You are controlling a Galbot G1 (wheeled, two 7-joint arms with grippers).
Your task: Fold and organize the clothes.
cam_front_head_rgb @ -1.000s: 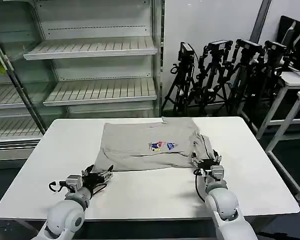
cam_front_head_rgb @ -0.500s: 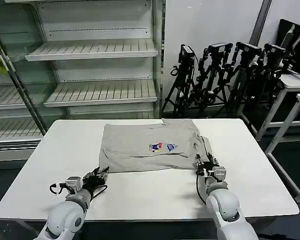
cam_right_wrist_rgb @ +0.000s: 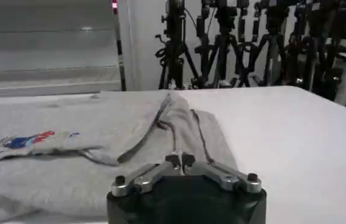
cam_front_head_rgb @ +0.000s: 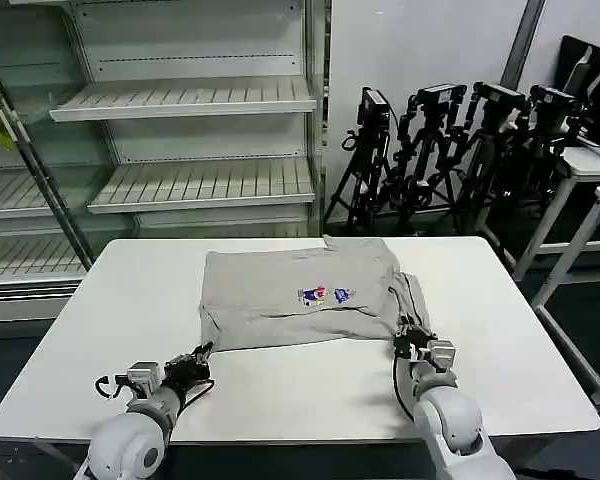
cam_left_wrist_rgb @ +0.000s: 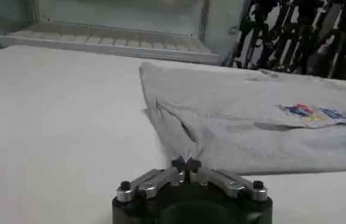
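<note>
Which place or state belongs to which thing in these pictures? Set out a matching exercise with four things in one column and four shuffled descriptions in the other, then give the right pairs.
Things:
1. shirt
2. left gripper
3. right gripper
4. tripods

Descriptions:
A. standing on the floor behind the table
B. lying partly folded on the table, chest print up
C. shut, at the shirt's near corner on the robot's left
D. shut, at the shirt's near edge on the robot's right

Pairs: 1-B, 2-C, 3-D, 4-A
</note>
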